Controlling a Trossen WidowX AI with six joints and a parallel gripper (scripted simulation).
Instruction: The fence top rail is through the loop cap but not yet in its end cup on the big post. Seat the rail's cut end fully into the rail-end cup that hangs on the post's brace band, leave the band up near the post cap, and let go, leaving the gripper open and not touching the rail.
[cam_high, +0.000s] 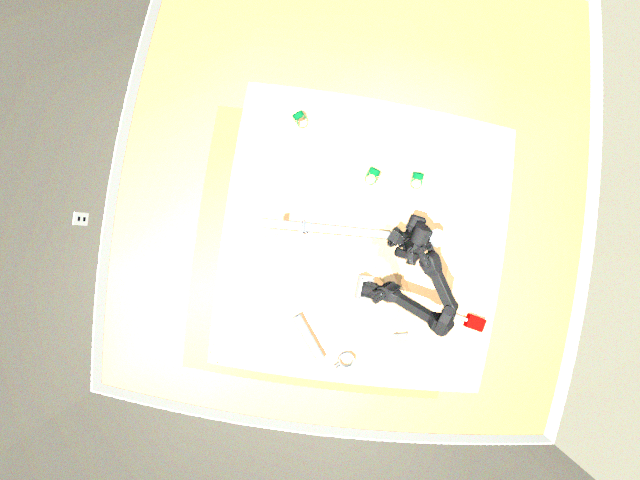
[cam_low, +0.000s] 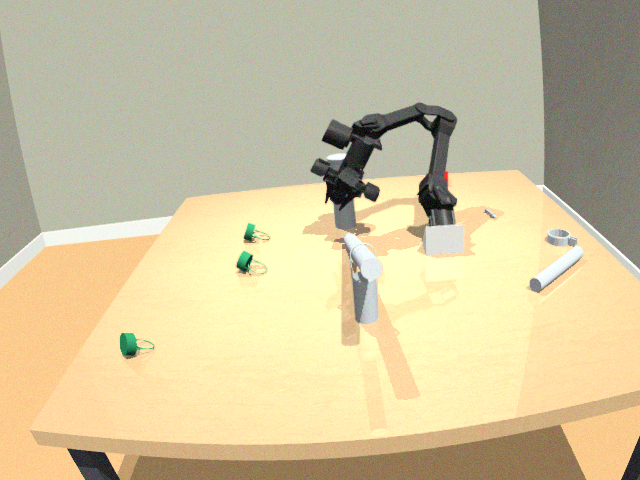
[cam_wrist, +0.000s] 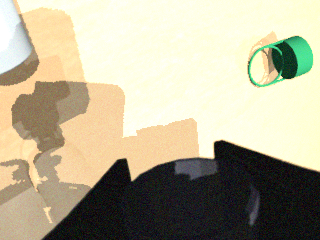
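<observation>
The grey rail (cam_low: 354, 248) (cam_high: 346, 229) runs through the loop cap on the small post (cam_low: 366, 304). Its far end shows below my fingers in the exterior view, apart from the big post (cam_low: 344, 217). A pale cylinder end (cam_wrist: 11, 45), probably the rail's cut end, shows at the upper left in the wrist view. My gripper (cam_low: 339, 204) (cam_wrist: 171, 159) is beside the upper big post, shut on a dark round thing that looks like the rail-end cup (cam_wrist: 190, 205). The cup's mouth and the brace band are hidden or too dark to tell.
Several green caps with loops (cam_low: 245, 261) (cam_high: 417, 176) (cam_wrist: 299, 56) lie on the table. A loose grey tube (cam_low: 558, 267), a ring clamp (cam_low: 558, 237) and a small bolt (cam_low: 490, 212) lie at the right in the exterior view. A red block (cam_high: 475, 322) is beyond my elbow.
</observation>
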